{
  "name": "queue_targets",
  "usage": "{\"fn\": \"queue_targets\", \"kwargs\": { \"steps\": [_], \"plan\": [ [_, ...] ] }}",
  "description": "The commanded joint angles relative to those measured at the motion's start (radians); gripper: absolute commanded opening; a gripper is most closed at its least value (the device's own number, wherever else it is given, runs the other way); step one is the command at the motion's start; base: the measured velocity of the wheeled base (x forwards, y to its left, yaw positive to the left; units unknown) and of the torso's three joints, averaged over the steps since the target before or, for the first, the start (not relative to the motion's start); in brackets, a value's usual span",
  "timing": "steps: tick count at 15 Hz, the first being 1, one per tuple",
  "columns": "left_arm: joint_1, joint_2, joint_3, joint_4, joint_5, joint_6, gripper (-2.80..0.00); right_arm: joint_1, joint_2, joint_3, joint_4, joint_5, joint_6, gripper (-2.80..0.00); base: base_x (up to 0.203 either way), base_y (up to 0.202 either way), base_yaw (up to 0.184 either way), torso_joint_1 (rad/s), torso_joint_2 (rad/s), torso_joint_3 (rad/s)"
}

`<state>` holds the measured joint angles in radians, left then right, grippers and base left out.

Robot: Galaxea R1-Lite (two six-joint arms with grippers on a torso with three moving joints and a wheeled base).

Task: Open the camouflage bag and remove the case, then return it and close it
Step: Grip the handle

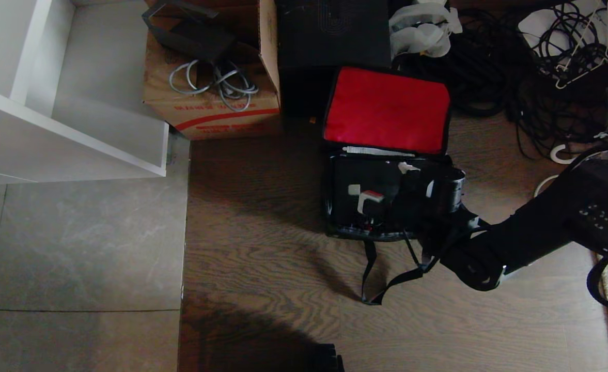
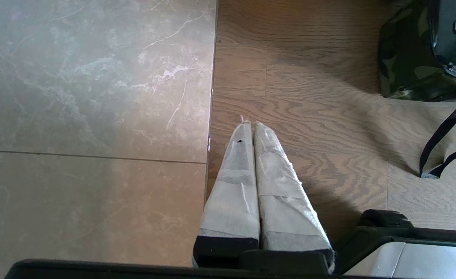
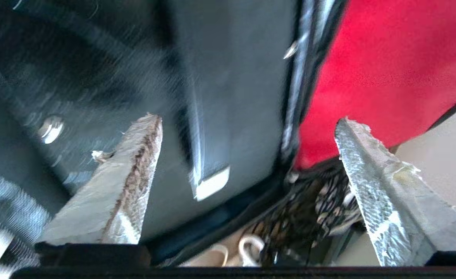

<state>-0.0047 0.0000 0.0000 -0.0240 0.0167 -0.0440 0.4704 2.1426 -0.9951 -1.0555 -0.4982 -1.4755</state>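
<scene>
**Open camouflage bag on wood floor, case inside, right claw above it**

Item 1. We record the camouflage bag standing on the wood-grain floor, lid thrown back against a tall plain black box so that the red lid lining faces up. Its black webbing strap trails toward the robot. The left wrist view shows a green-brown camouflage corner.

Item 2. The case sits within the bag's dark interior; we see its black top face and small pale fittings. The right wrist view shows it blurred, beside the red lining.

Item 3. The right claw is over the open bag, near its right side, fingers spread wide with nothing between them. In the head view its arm enters from the right.

Item 4. The left claw hangs above the seam between grey tile and wood floor, well apart from the bag, its wrapped fingers pressed together and holding nothing.

Item 5. A brown cardboard box with a red stripe and red lettering, which we cannot read, holds grey cable. White shelving stands left of it.
</scene>
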Motion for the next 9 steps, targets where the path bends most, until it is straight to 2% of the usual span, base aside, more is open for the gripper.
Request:
{"fn": "queue_targets", "kwargs": {
  "steps": [1, 4, 7, 9],
  "plan": [
    [-0.001, 0.0, 0.008, -0.001, 0.0, 0.0, -2.8, 0.001, -0.041, 0.032, -0.003, -0.015, -0.004, 0.0, 0.0, 0.0, 0.0, 0.0, 0.0, 0.0],
    [0.0, 0.0, 0.008, -0.001, 0.0, 0.0, -2.8, 0.001, -0.048, 0.041, -0.023, -0.018, 0.015, 0.0, 0.0, 0.0, 0.0, 0.0, 0.0, 0.0],
    [0.0, 0.0, 0.008, -0.001, 0.0, 0.0, -2.8, 0.001, 0.015, 0.051, -0.156, -0.02, 0.022, 0.0, 0.0, 0.0, 0.0, 0.0, 0.0, 0.0],
    [0.0, 0.0, 0.009, -0.001, 0.0, 0.0, -2.8, 0.001, 0.013, 0.058, -0.125, -0.02, 0.029, 0.0, 0.0, 0.0, 0.0, 0.0, 0.0, 0.0]
  ]
}}
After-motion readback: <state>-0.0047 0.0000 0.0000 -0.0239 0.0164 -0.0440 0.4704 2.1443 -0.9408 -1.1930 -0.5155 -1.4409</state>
